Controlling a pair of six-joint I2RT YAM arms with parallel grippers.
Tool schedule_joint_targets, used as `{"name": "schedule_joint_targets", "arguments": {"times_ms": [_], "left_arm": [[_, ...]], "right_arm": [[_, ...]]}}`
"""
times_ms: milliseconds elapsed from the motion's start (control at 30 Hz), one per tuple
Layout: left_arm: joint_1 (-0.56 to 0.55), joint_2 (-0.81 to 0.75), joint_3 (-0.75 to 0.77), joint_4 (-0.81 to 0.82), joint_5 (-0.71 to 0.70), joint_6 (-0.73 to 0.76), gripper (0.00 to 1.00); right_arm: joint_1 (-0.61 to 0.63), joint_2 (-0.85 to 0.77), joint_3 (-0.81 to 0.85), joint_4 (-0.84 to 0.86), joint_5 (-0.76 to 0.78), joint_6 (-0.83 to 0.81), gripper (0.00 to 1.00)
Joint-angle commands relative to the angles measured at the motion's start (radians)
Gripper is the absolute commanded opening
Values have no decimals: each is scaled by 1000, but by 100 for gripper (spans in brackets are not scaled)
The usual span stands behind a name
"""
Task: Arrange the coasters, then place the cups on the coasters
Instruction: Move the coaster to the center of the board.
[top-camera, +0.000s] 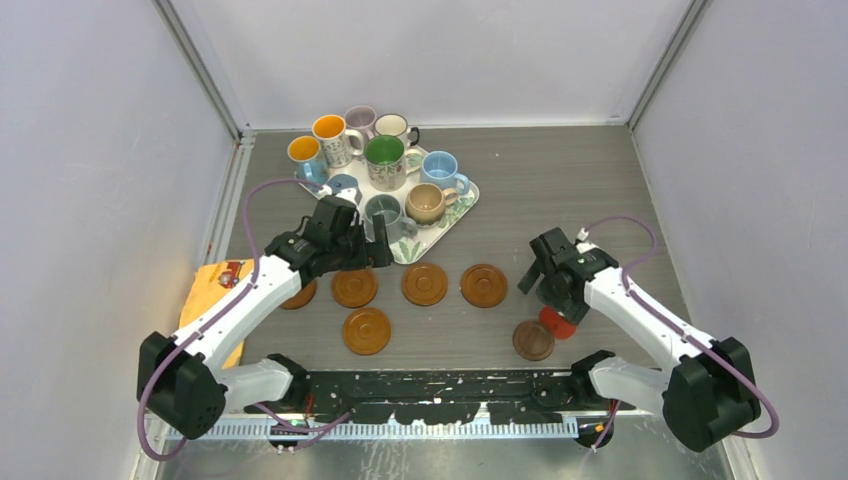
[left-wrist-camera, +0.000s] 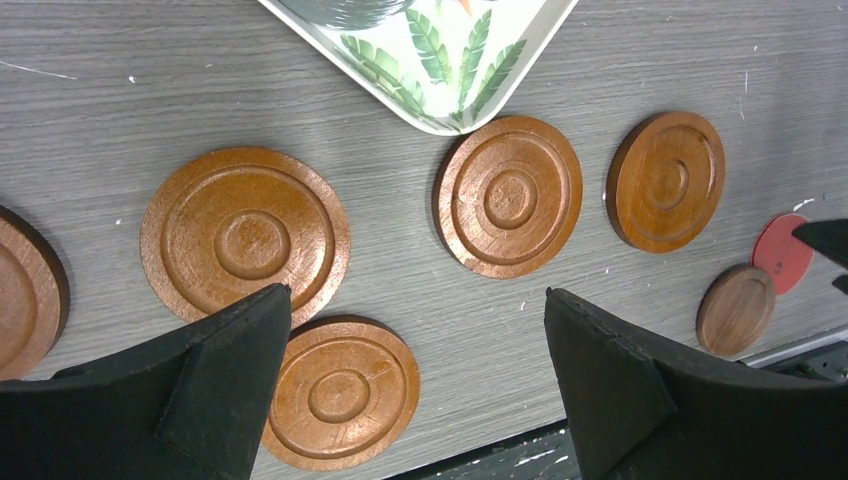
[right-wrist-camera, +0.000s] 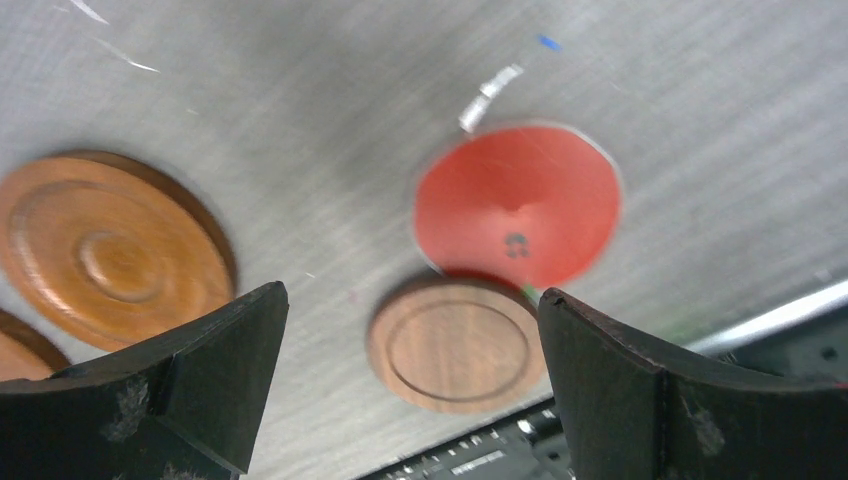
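Note:
Several orange-brown coasters lie in front of the tray: three in a row (top-camera: 355, 287) (top-camera: 424, 284) (top-camera: 484, 285), one nearer (top-camera: 366, 330), and one half hidden under my left arm (top-camera: 298, 295). A dark brown coaster (top-camera: 533, 340) and a thin red coaster (top-camera: 558, 322) touch near the front edge. Several cups (top-camera: 384, 152) stand on the leaf-patterned tray (top-camera: 443, 226). My left gripper (left-wrist-camera: 415, 293) hangs open above the row, with nothing between its fingers. My right gripper (right-wrist-camera: 412, 290) is open just behind the dark brown coaster (right-wrist-camera: 457, 343), at the back edge of the red one (right-wrist-camera: 517, 205).
A yellow cloth (top-camera: 215, 290) lies at the table's left edge under my left arm. The black base rail (top-camera: 440, 385) runs along the near edge, close to the dark coaster. White walls close in the table on three sides.

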Motion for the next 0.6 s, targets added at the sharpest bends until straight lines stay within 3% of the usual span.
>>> {"name": "schedule_joint_targets", "arguments": {"times_ms": [0, 233, 567], "left_arm": [[-2, -30, -14, 23, -2, 14, 100], [-1, -44, -33, 36, -1, 12, 100], [-1, -51, -37, 34, -3, 18, 100]], "right_arm": [[-1, -61, 3, -229, -19, 89, 100], [1, -150, -72, -247, -54, 171, 100], [0, -195, -225, 42, -20, 277, 100]]}}
